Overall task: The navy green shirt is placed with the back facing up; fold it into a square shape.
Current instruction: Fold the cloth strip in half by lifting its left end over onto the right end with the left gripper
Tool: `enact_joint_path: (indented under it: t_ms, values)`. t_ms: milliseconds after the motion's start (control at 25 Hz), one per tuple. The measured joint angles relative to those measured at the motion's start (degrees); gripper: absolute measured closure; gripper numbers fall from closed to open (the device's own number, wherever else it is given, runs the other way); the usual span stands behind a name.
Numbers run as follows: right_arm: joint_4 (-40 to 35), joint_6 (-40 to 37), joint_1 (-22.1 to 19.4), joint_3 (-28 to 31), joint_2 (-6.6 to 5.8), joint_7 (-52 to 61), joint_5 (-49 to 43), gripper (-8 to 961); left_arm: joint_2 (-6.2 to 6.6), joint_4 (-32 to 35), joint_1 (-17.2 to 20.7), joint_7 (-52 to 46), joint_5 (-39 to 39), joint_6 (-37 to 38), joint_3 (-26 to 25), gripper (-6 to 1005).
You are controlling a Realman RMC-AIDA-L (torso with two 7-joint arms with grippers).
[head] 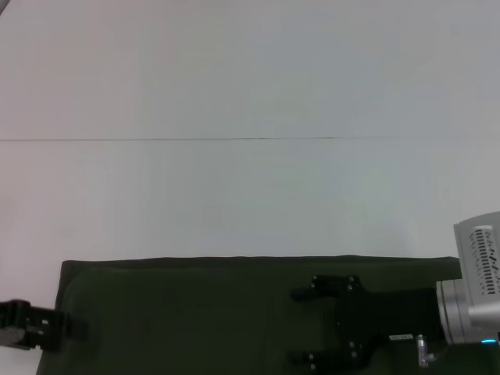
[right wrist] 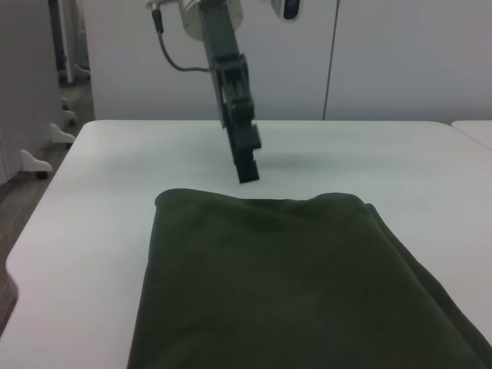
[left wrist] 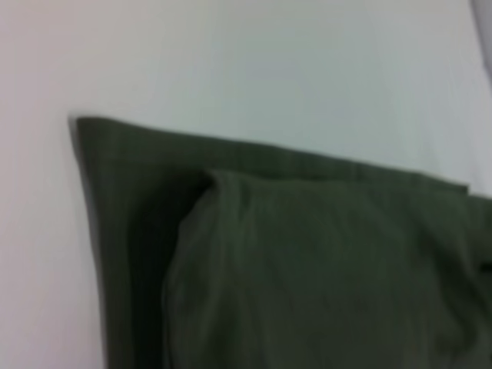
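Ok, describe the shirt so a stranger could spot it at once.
On the white table, look along the edge nearest the robot. The navy green shirt lies there, folded into a long flat band. It is the only cloth, dark against the pale top, between the two black grippers.

No legible text anywhere (nothing readable)

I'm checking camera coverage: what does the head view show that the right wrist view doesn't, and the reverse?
Only the head view shows the right pincer, open above the navy green shirt, and the table's seam line. Only the right wrist view shows the wall, the floor and the shirt's layered folded end. Both show the shirt on the white table and the left pincer.
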Motion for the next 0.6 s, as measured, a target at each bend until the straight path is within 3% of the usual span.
enact_joint_path:
  t_ms: [160, 600]
  values:
    - [0.22, 0.33, 0.02, 0.00, 0.00, 0.10, 0.01, 48, -0.62, -1.50, 0.15, 0.96, 0.00, -3.84, 3.61, 219]
    - [0.60, 0.92, 0.24, 0.15, 0.00, 0.28, 0.01, 48, -0.83, -2.38, 0.24, 0.68, -0.06, -7.89, 3.85, 219]
